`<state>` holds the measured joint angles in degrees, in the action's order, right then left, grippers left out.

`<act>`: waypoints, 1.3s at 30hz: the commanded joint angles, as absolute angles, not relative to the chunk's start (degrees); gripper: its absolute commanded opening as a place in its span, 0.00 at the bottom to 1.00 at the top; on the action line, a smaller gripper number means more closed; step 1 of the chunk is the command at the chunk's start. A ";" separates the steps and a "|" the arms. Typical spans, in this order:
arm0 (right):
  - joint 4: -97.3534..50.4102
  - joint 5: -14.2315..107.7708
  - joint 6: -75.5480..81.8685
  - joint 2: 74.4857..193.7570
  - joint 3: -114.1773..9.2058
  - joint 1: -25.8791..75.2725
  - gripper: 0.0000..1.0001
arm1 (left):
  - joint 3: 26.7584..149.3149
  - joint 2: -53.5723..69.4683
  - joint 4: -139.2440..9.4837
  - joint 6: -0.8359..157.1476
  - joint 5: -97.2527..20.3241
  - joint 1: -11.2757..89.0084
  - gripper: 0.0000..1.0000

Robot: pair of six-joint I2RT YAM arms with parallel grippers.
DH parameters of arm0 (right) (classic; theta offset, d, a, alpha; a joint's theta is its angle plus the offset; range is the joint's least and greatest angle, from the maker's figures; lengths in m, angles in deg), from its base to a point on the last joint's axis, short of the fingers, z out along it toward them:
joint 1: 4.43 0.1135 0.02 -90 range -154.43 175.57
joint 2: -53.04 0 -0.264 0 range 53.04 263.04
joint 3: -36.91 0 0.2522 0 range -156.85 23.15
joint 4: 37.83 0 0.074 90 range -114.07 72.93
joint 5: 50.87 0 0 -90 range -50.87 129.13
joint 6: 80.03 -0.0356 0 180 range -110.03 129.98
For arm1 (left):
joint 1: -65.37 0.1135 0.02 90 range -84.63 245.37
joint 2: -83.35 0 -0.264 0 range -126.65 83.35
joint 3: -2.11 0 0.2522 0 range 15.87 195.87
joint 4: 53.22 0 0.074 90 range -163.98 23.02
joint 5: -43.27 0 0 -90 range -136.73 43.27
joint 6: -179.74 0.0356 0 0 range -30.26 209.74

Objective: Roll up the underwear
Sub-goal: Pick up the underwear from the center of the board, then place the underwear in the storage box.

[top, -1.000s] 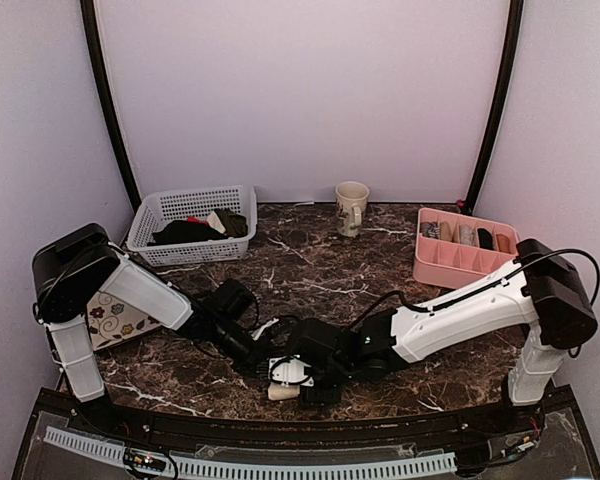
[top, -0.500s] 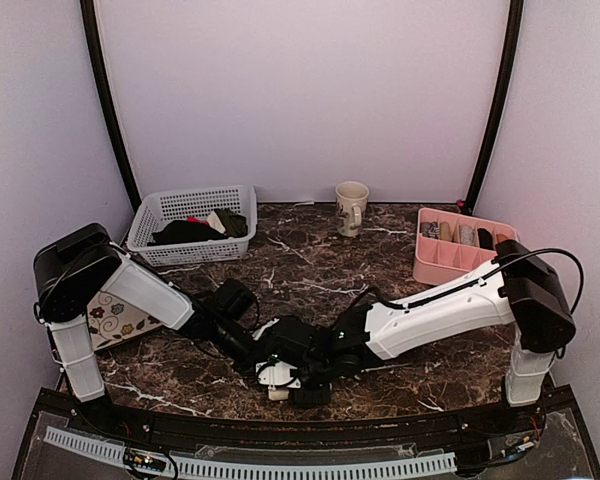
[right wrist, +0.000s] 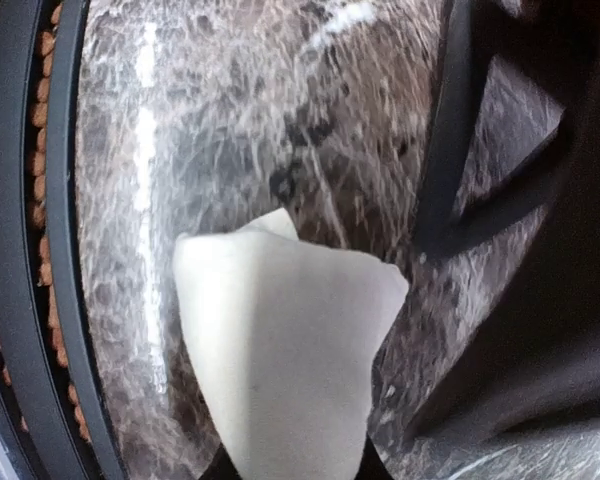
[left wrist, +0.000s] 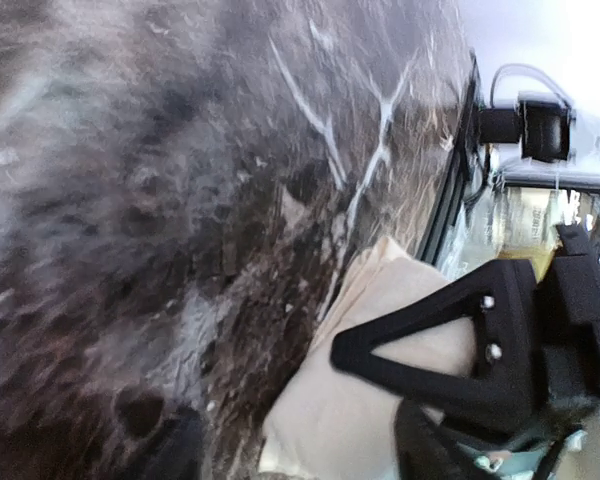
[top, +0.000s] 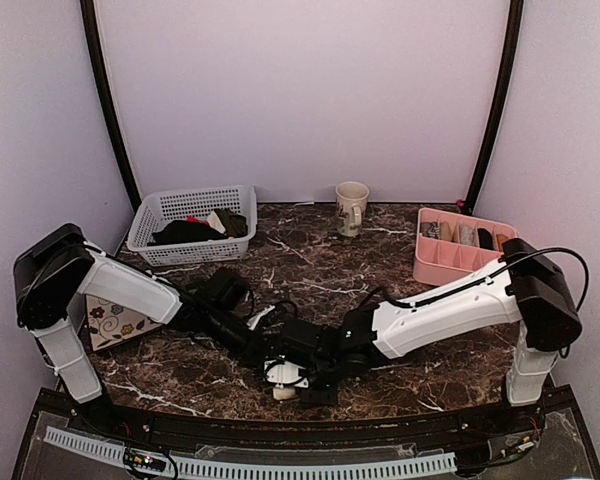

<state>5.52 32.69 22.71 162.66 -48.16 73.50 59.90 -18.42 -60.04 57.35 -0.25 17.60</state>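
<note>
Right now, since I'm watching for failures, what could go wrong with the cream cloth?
The underwear lies near the table's front edge; a slip could drop it off. The left end effector and right end effector crowd together over it and might collide. Only the right seems to pinch it, so the roll may loosen.

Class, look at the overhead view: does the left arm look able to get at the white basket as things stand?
Probably yes. The left gripper sits open beside the underwear, and only bare tabletop lies between it and the basket.
</note>
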 commanded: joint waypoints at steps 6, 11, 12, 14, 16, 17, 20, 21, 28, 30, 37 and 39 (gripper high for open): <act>-2.85 37.54 5.55 143.14 -37.01 62.52 0.00 | 61.51 -1.86 -75.28 63.19 -17.82 24.16 0.99; -3.91 36.21 -1.84 132.11 -33.90 50.05 0.00 | 62.15 3.28 -76.23 65.68 -23.19 24.23 0.99; -3.04 35.50 -2.37 130.54 -34.15 47.08 0.00 | 61.76 4.14 -75.87 65.76 -24.15 24.21 0.99; -0.68 33.89 -2.71 127.48 -35.27 40.81 0.00 | 61.09 5.61 -75.01 65.66 -25.84 24.17 0.99; 2.35 33.32 -3.30 126.05 -37.66 33.05 0.00 | 60.87 6.23 -74.56 65.58 -26.55 24.17 0.99; 3.84 33.33 -3.40 125.78 -38.42 29.12 0.00 | 60.79 6.31 -74.53 65.50 -26.66 24.21 0.99; 8.34 32.54 -2.24 126.32 -42.22 17.46 0.00 | 60.37 6.21 -74.17 65.25 -26.52 24.20 0.99; 9.63 32.57 -1.64 126.93 -43.35 13.34 0.00 | 60.16 6.27 -74.01 65.24 -26.46 24.21 0.99; 12.27 32.47 -0.15 134.06 -48.54 -4.19 0.00 | 59.21 6.31 -73.39 66.02 -26.52 24.15 0.99; 13.05 32.01 -0.77 137.97 -50.52 -4.20 0.00 | 59.14 6.16 -73.66 66.33 -26.66 24.16 0.99; 14.25 28.73 -4.39 147.23 -56.28 -0.17 0.00 | 58.72 6.69 -74.40 67.45 -28.53 24.18 0.99; 14.81 27.55 -5.28 149.33 -57.58 1.94 0.00 | 58.76 6.86 -74.87 67.69 -29.10 24.16 0.99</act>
